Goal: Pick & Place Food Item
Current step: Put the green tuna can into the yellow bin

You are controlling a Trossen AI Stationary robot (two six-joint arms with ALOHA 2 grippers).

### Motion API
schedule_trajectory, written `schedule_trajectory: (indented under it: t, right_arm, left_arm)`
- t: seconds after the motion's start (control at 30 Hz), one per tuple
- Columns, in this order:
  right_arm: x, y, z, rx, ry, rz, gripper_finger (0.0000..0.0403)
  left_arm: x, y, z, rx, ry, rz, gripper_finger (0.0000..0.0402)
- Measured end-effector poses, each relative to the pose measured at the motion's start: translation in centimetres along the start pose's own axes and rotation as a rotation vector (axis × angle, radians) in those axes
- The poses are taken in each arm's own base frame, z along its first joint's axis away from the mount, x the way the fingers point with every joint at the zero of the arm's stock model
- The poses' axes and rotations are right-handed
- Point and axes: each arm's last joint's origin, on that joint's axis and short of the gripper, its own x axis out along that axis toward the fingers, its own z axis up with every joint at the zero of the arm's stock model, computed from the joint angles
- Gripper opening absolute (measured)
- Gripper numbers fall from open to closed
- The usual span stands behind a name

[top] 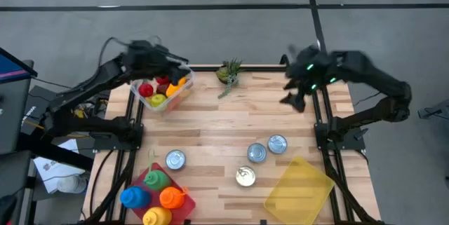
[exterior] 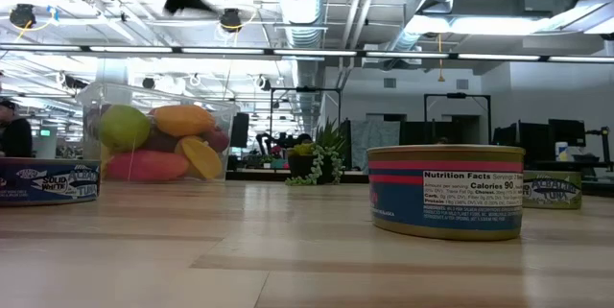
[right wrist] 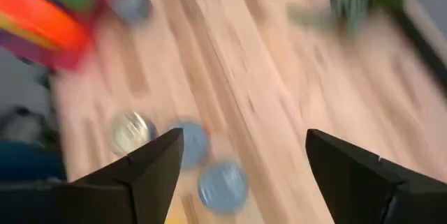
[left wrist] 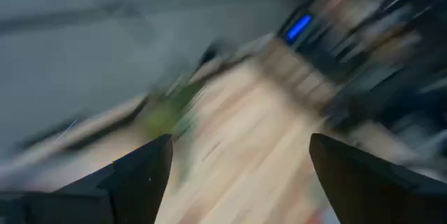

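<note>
Left gripper (top: 184, 62) spread empty above the fruit tub (top: 163, 93), seemingly to pick; right gripper (top: 291, 99) likewise spread, high near cans (top: 266, 148).

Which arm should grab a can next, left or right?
Probably right. The right gripper hangs open over the table's far right, on the side of the three cans, and its wrist view looks down on them. The left gripper is open above the fruit container, farther away.

1. My table (top: 210, 123) is pale wood planks.
2. On it: fruit tub (top: 162, 90), plant (top: 229, 73), four cans (top: 257, 153).
3. Yellow lid (top: 299, 183) and red tray (top: 144, 179) sit at the near edge.
</note>
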Motion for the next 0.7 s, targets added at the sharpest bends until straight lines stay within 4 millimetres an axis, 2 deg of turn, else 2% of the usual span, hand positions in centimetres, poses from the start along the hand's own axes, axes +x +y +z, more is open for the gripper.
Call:
schedule_trajectory:
  t: [0.17, 0.23, 0.33, 0.53, 0.7]
  right_arm:
    - [5.9, -0.1, -3.6, 0.081, 0.221, -0.098, 0.0292]
    - [8.5, -0.4, -5.4, 0.109, 0.279, -0.116, 0.0292]
    - [11.9, -1.1, -8.1, 0.193, 0.354, -0.138, 0.0292]
    - [17.0, -2.1, -11.2, 0.244, 0.384, -0.092, 0.0292]
    - [19.0, -3.0, -13.0, 0.291, 0.419, -0.121, 0.0292]
  left_arm:
    - [-5.2, -3.0, 2.7, -0.032, -0.341, -0.375, 0.0325]
    - [-7.5, -3.9, 3.1, -0.004, -0.436, -0.491, 0.0322]
    - [-9.9, -4.5, 2.9, 0.007, -0.493, -0.585, 0.0316]
    - [-12.5, -5.0, 1.6, 0.001, -0.478, -0.706, 0.0296]
    - [-13.5, -4.9, 0.0, 0.033, -0.426, -0.766, 0.0262]
